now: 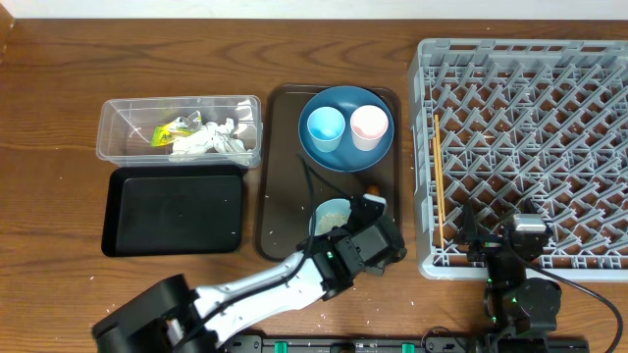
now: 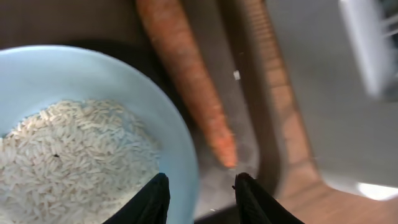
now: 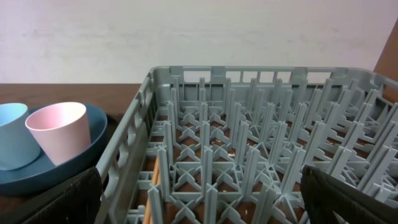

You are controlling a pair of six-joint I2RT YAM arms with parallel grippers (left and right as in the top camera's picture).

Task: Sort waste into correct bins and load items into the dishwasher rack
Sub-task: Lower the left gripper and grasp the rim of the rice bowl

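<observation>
**Blue bowl rim between left jaws, carrot beside it**

Left gripper (image 2: 200, 186) hangs over the brown rectangular serving tray (image 1: 280, 196) at its 6 o'clock end. Jaws set narrow, gripping nothing; light-blue round bowl (image 2: 168, 118) has its rim showing in the gap. Loose white rice grains (image 2: 68, 149) fill the bowl. Short orange carrot (image 2: 186, 68) lies on the tray at the bowl's 2 o'clock, just beside it, tip towards the jaws.

Large dark-blue round plate (image 1: 334, 160) sits at the tray's 12 o'clock, carrying a small light-blue cup (image 1: 326, 126) and a small pinkish-white cup (image 1: 369, 125), both upright.

Clear rectangular plastic tub (image 1: 113, 137), table (image 1: 49, 147) 10 o'clock, holds crumpled white tissue (image 1: 211, 140) and a small yellow-green wrapper (image 1: 172, 129). Shallow black rectangular tray (image 1: 172, 211) lies at the tub's 6 o'clock.

Large square grey plastic rack (image 1: 530, 137) sits at 3 o'clock. Right gripper (image 3: 202, 193) is at the rack's 6 o'clock edge, jaws wide, holding nothing.
</observation>
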